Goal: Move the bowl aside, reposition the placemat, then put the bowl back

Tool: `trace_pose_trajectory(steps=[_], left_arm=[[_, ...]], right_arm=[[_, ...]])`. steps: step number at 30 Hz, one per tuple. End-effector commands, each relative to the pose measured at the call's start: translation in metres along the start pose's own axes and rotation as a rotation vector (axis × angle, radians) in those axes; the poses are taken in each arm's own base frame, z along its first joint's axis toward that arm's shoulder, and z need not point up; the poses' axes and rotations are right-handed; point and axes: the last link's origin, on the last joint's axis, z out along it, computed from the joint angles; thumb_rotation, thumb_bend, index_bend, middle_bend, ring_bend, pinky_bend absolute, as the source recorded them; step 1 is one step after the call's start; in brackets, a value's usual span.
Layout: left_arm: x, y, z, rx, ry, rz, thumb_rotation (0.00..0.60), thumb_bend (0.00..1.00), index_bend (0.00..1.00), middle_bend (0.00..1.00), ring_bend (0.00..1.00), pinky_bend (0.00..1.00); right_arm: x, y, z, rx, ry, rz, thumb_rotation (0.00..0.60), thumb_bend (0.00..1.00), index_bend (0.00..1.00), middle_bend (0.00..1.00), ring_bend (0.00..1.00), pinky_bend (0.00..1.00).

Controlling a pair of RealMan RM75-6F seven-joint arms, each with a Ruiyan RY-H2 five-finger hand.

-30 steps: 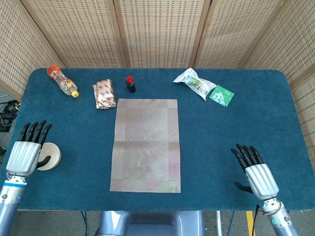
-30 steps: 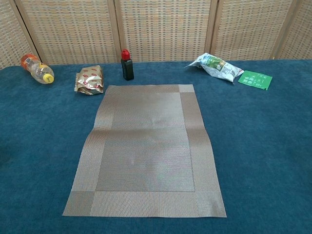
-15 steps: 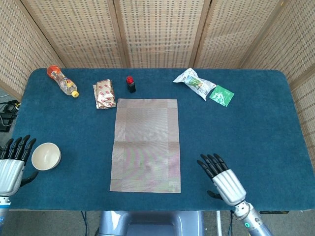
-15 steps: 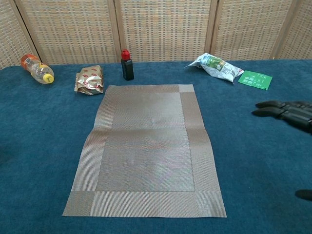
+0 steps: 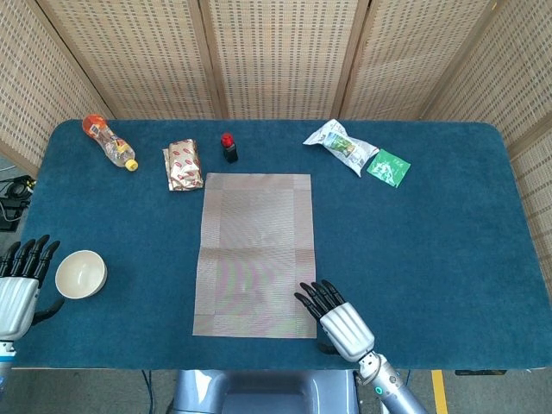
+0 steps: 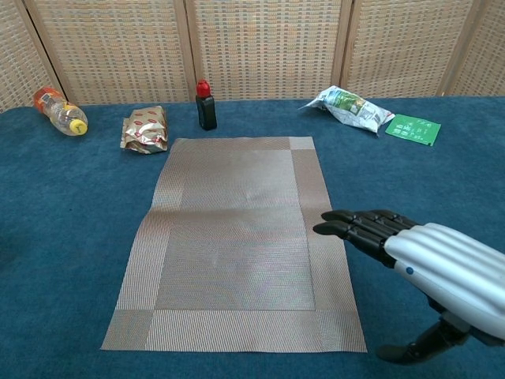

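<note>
With the bowl (image 5: 80, 273) already set aside at 9 o'clock beside the open, empty left hand (image 5: 17, 289), the right hand (image 5: 337, 317), flat and empty, has slid in to the mat's (image 5: 254, 250) 5 o'clock corner, so repositioning looks next.

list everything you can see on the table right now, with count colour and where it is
woven placemat: 1, grey-beige, centre of the table
small round bowl: 1, cream, near left edge, off the mat
plastic bottle: 1, clear with yellow cap, lying far left
foil snack packet: 1, silver-gold with red marks, beyond the mat's far left corner
small dark bottle: 1, black with red cap, upright behind the mat
crumpled wrapper bag: 1, white and green, far right of centre
flat sachet: 1, green, right of the wrapper bag
table cloth: 1, dark blue
left hand: fingers apart, beside the bowl, holding nothing
right hand: fingers extended at the mat's near right corner
</note>
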Motion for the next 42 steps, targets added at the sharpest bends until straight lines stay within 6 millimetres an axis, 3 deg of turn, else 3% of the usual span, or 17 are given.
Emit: trace_pose_trajectory(steps=[1, 26, 37, 42], left_arm=[[-0.001, 0.000, 0.000, 0.001, -0.003, -0.001, 0.600, 0.18, 0.00, 0.00, 0.00, 0.00], [-0.002, -0.001, 0.003, 0.006, -0.005, -0.010, 0.600, 0.18, 0.00, 0.00, 0.00, 0.00], [-0.004, -0.001, 0.004, 0.004, -0.006, -0.008, 0.600, 0.18, 0.00, 0.00, 0.00, 0.00], [-0.004, -0.001, 0.004, 0.003, -0.007, -0.009, 0.600, 0.18, 0.00, 0.00, 0.00, 0.00]], right_arm=[[-0.005, 0.000, 0.003, -0.007, -0.016, -0.001, 0.600, 0.00, 0.00, 0.00, 0.00, 0.00], [-0.031, 0.007, 0.019, -0.051, -0.107, -0.014, 0.600, 0.01, 0.01, 0.00, 0.00, 0.00], [-0.035, 0.001, 0.024, -0.015, -0.024, -0.001, 0.600, 0.40, 0.05, 0.00, 0.00, 0.00], [-0.035, 0.001, 0.022, 0.009, -0.011, 0.022, 0.600, 0.52, 0.06, 0.00, 0.00, 0.00]])
